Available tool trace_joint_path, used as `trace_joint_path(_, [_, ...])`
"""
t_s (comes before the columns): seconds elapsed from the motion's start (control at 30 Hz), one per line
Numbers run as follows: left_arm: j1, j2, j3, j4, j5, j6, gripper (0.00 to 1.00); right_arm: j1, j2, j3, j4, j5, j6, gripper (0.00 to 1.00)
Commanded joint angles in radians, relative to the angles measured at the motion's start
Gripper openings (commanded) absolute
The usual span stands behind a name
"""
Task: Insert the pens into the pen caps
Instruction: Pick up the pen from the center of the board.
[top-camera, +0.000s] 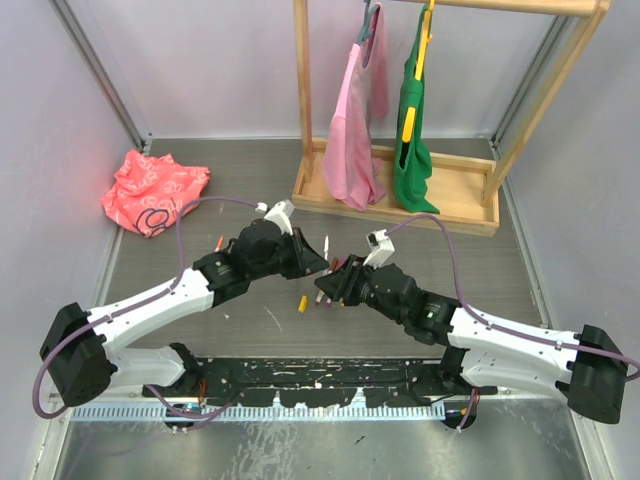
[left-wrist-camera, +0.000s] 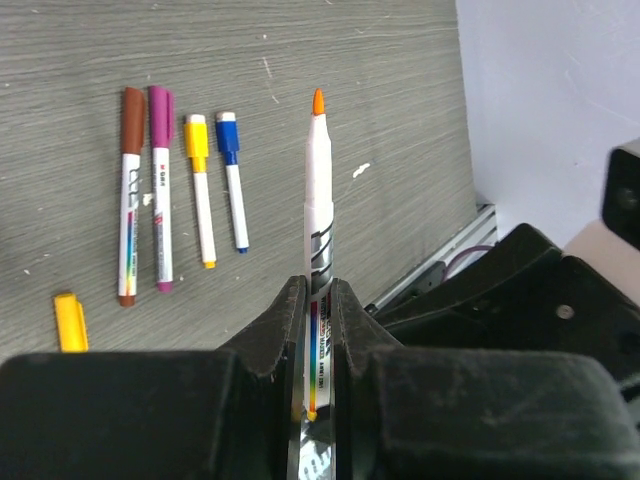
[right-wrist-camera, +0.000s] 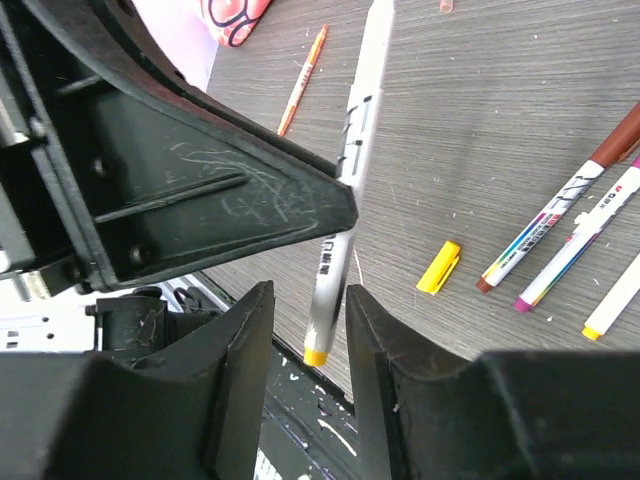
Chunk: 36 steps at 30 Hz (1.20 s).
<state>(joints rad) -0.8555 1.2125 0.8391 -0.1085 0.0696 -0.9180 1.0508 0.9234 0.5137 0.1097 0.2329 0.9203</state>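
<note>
Left claw (left-wrist-camera: 318, 295) clamped tight on an orange-tipped pen (left-wrist-camera: 317, 190); right claw (right-wrist-camera: 307, 300) half-open astride its tail; closing off-centre could twist the pen askew

Robot lab: walled test table (top-camera: 250, 185)

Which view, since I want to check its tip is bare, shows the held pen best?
The left wrist view: the pen rises from the left gripper with its bare orange tip in full sight. The right wrist view shows only its rear barrel between the right gripper's fingers, tip cut off. The top view mostly hides it.
</note>
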Motion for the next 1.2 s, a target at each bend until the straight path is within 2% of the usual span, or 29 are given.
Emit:
trace_joint_path(0.0, [-0.008, -0.055, 0.034, 0.078, 0.031, -0.033, 0.01, -0.003, 0.006, 0.021, 0.061, -0.005, 0.005, 0.36])
trace_joint_path(0.2, [-0.010, -0.092, 0.034, 0.070, 0.034, -0.037, 0.03, -0.004, 0.000, 0.027, 0.061, -0.005, 0.004, 0.14])
trace_joint_path(0.37, [-0.011, -0.096, 0.032, 0.058, 0.025, -0.035, 0.17, -0.003, -0.005, 0.033, 0.061, -0.005, 0.002, 0.01])
trace_joint_path(0.43, [-0.014, -0.101, 0.019, 0.071, 0.015, -0.037, 0.22, -0.003, -0.004, 0.040, 0.060, -0.023, 0.001, 0.00])
trace_joint_path(0.53, [-0.016, -0.103, 0.008, 0.082, 0.004, -0.039, 0.24, -0.003, 0.000, 0.050, 0.061, -0.048, 0.001, 0.00])
trace_joint_path(0.83, [-0.024, -0.069, 0.007, 0.102, 0.008, -0.041, 0.25, -0.002, 0.011, 0.063, 0.075, -0.064, 0.002, 0.00])
trace_joint_path(1.07, [-0.028, -0.053, -0.003, 0.109, 0.021, -0.042, 0.24, -0.002, 0.001, 0.058, 0.076, -0.057, 0.008, 0.00])
trace_joint_path(1.17, [-0.029, -0.050, -0.008, 0.109, 0.020, -0.042, 0.17, -0.003, 0.005, 0.059, 0.076, -0.059, 0.008, 0.00])
